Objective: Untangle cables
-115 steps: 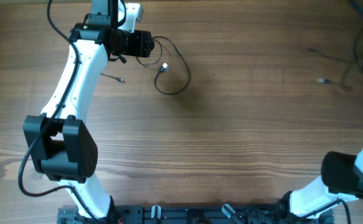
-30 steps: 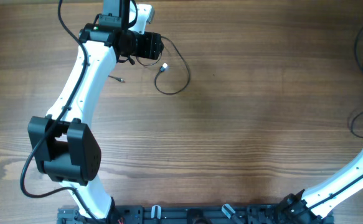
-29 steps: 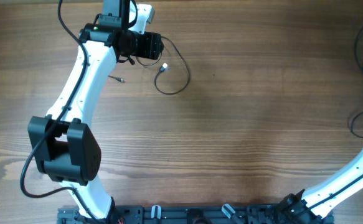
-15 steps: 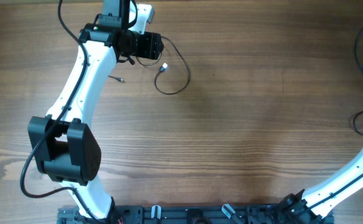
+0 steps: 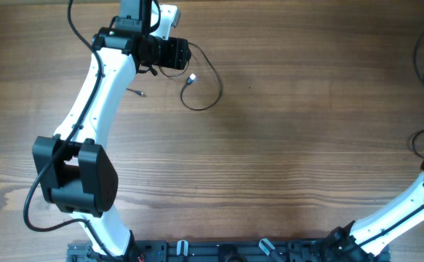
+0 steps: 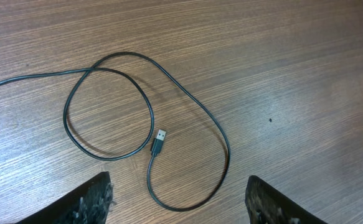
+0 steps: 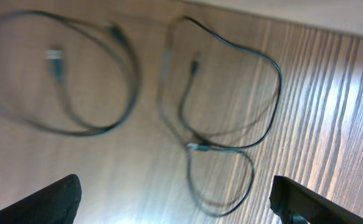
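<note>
The left gripper [image 6: 178, 190] is hanging spread over one cable [image 6: 159, 139] lying free in loose loops far left on the table [image 5: 284, 160], while the right gripper [image 7: 178, 199], wide apart, is hovering above blurred cables [image 7: 197, 147] seemingly needing separating.

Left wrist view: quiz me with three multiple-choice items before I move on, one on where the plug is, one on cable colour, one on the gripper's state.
1. Where does the plug lie?
A. on the table beside the round loop
B. between the gripper's fingers
C. hanging off the table edge

2. The cable is:
A. white
B. black
C. red

3. The left gripper is:
A. shut on the plug
B. shut on a loop
C. open, holding nothing

Answers: 1 A, the plug rests on bare wood next to the loop; 2 B, the whole cable reads black; 3 C, both fingers stand wide apart with nothing gripped.
</note>
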`<state>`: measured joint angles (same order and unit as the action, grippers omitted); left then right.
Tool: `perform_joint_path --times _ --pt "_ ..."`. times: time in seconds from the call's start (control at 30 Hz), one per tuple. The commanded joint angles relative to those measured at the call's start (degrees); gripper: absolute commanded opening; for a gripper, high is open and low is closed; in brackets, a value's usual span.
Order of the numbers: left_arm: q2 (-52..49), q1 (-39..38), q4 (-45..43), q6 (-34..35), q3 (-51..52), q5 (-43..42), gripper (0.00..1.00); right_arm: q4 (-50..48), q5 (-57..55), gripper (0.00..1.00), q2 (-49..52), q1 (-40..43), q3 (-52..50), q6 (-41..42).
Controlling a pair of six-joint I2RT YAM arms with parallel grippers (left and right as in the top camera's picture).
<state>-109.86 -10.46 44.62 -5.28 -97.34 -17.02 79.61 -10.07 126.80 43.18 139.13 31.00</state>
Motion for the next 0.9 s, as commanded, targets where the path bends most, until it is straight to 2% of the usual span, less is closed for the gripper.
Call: perform_joint_path --times 0.0,0.33,0.53,0.7,0.87 --pt "2.56 -0.31 0.04 -0.48 0.13 0.17 0.70 0.13 0.46 1.00 -7.08 -3.85 0.66 -2.56" --pt "3.69 -0.24 0.04 -1.81 0.13 4.24 0.71 2.71 0.17 1.00 -13.60 -13.38 0.66 -7.96" --pt "4.46 -0.02 0.24 -1.77 0.13 8.09 0.71 2.25 8.37 1.00 -14.97 -19.28 0.66 -16.39" --pt "5.86 0.63 0.11 -1.75 0.13 12.83 0.73 3.78 9.51 1.00 -15.72 -24.72 0.66 -19.91" --pt "7.50 1.86 -0.17 -0.22 0.13 13.09 0.77 4.50 14.21 1.00 -15.82 -30.45 0.66 -24.74"
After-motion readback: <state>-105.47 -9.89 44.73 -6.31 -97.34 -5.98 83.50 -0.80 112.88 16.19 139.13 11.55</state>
